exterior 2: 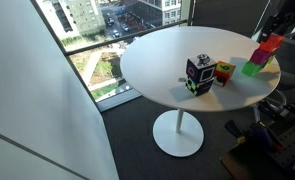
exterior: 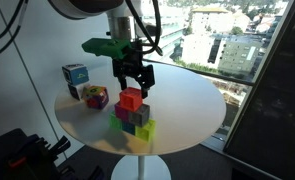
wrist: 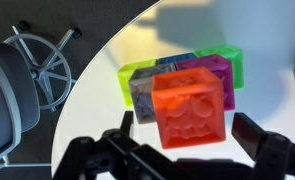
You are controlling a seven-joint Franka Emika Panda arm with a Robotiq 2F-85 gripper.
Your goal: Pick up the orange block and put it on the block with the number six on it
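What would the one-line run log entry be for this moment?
gripper open over orange block | orange block atop cube pile | number-six block apart, uncovered | stage: pre-grasp

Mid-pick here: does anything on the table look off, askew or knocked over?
Nothing is spilled or damaged. The orange block sits between the gripper's fingers, over a neat stack of green, magenta and grey cubes that lies close to the table rim. The block with the six stands apart from them.

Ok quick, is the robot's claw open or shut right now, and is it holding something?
Gripper: jaws open, holding nothing, right at the orange-red cube.
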